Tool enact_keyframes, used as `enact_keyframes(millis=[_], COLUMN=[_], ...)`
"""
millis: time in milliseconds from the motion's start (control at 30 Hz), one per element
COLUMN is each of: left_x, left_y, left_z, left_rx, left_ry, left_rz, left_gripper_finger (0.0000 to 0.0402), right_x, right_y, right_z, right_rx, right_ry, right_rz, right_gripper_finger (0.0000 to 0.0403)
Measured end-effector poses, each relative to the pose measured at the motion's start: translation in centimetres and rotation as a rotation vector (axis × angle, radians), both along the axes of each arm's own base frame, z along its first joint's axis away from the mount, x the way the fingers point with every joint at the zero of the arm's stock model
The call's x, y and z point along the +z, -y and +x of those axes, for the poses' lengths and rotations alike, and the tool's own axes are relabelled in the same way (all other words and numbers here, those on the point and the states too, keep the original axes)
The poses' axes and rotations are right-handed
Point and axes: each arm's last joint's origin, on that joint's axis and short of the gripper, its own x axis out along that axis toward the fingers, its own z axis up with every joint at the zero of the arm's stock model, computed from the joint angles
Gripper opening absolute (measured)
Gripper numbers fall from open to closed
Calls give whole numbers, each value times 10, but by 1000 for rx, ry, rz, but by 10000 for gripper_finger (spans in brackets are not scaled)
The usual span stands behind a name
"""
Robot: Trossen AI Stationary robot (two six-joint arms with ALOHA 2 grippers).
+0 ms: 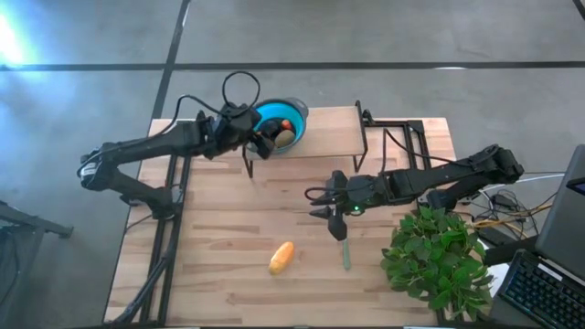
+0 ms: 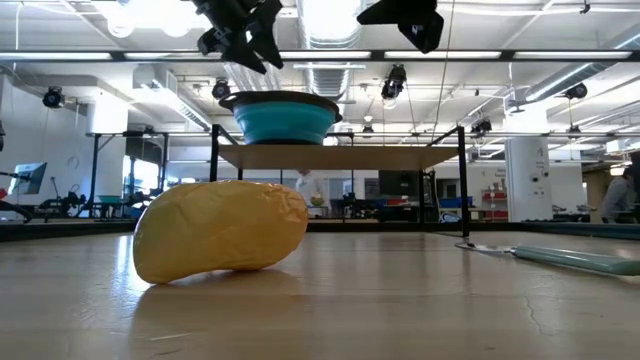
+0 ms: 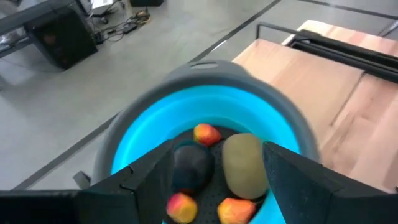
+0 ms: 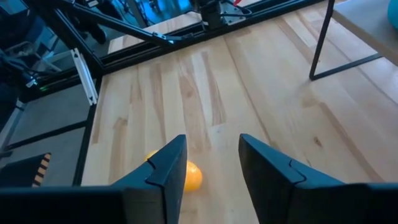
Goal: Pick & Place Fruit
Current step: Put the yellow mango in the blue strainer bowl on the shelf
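the yellow fruit (image 2: pixel 220 238) fills the low view's foreground, lying on its side on the table (image 2: pixel 400 300), with a pale stick (image 2: pixel 570 259) flat on the wood off to one side. behind them a blue bowl (image 2: pixel 284 118) sits on a raised shelf (image 2: pixel 340 155), and both grippers hang above it at the top of the frame, too cut off there to read their fingers

from above, the left gripper (image 1: pixel 262 143) reaches over the bowl (image 1: pixel 292 111) at the shelf's left end, seemingly poised where a piece gets dropped in. the right gripper (image 1: pixel 329 212) hovers over the table's middle, near the stick (image 1: pixel 346 252), pointing toward the yellow fruit (image 1: pixel 281 257), which lies alone on the wood nearer the front edge. a leafy plant (image 1: pixel 437 258) stands at the right

the left wrist view looks down into the bowl (image 3: pixel 149 118): an olive piece (image 3: pixel 244 163), a dark round one (image 3: pixel 189 167) and three small red-orange bits (image 3: pixel 207 134) rest inside. the left fingers (image 3: pixel 155 177) stand apart with nothing between them, so that arm looks to be done with its load

the right wrist view shows its fingers (image 4: pixel 165 171) partly open and empty, the yellow fruit (image 4: pixel 189 176) peeking out just past one of them on bare wood. it appears to be lining up on this last loose piece, though only a sliver of it shows here
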Motion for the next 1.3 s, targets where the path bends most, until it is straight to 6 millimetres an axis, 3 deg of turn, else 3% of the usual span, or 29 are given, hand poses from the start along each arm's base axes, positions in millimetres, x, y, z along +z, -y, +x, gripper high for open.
enact_keyframes(millis=[233, 667, 933, 1300], left_x=[5, 3, 2, -2], left_y=[24, 100, 137, 151], left_z=[6, 11, 7, 5], left_rx=[-93, -351, -463, -555], left_ry=[1, 4, 41, 87], left_rz=[21, -15, -89, -387], left_gripper_finger=[247, 246, 246, 253], right_x=[-3, -8, -8, -8], right_y=[0, 0, 0, 0], right_z=[-1, -1, -1, -1], right_rx=[1, 0, 0, 0], right_ry=[-10, -24, -24, -24], right_rz=[-5, -5, -5, -5], right_gripper_finger=[156, 177, 185, 153])
